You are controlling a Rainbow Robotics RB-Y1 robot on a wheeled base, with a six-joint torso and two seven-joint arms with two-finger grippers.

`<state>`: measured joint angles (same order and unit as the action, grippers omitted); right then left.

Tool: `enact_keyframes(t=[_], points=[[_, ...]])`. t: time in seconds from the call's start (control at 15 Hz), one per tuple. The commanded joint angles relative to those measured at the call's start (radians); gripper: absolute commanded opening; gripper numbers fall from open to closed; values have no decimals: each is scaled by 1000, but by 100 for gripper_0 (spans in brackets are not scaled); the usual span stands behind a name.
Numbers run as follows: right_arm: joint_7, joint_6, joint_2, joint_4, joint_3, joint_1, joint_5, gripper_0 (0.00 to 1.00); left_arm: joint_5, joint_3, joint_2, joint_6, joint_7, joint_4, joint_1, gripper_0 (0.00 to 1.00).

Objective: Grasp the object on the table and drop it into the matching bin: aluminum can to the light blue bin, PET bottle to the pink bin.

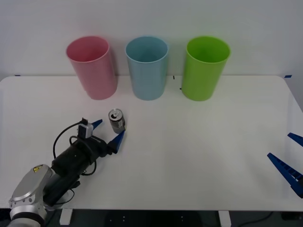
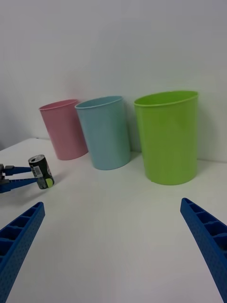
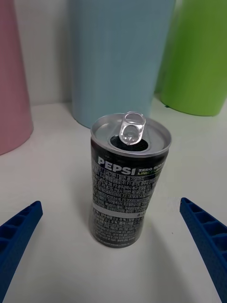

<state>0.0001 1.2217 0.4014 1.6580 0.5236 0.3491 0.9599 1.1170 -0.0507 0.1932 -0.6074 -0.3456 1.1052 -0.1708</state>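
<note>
Can upright on table between spread fingers of left claw, untouched; right claw likewise agape.

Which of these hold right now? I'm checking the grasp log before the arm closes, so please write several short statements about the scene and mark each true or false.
1. The aluminum can stands upright on the table. True.
2. The left gripper has its jaws shut on the can. False: they are open, one on each side of it.
3. The light blue bin stands between the pink bin and the green bin. True.
4. The can's top is sealed. False: the tab is lifted and the mouth is open.
5. The right gripper holds the can. False: it is open at the table's right edge.
</note>
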Motion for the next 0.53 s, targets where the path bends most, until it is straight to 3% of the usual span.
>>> enact_keyframes(t=[0.07,0.53], points=[[0,0,0,0,0,0,0,100,0,6,0,0,-6,-64,-55,100],[0,0,0,0,0,0,0,100,1,18,-29,44,-18,-159,-144,100]])
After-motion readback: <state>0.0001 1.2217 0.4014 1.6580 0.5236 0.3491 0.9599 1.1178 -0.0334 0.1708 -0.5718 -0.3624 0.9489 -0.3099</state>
